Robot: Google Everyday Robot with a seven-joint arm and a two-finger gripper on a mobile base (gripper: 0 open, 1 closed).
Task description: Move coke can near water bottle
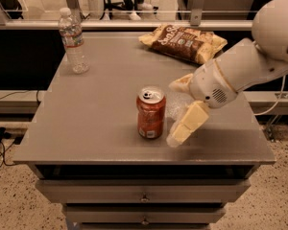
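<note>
The coke can [150,112], red-orange with a silver top, stands upright near the middle front of the grey table [96,128]. The water bottle [73,40], clear with a white cap and a white-red label, stands upright at the table's far left corner. My gripper [174,112] is just to the right of the can, at its height, on the white arm [245,66] reaching in from the right. Its cream fingers [188,123] are spread open and empty, with a small gap to the can.
A brown and yellow chip bag [185,42] lies at the table's far right. Drawers [144,195] sit under the tabletop. Cables lie on the floor at the left [0,147]. A rail and chair legs stand behind the table.
</note>
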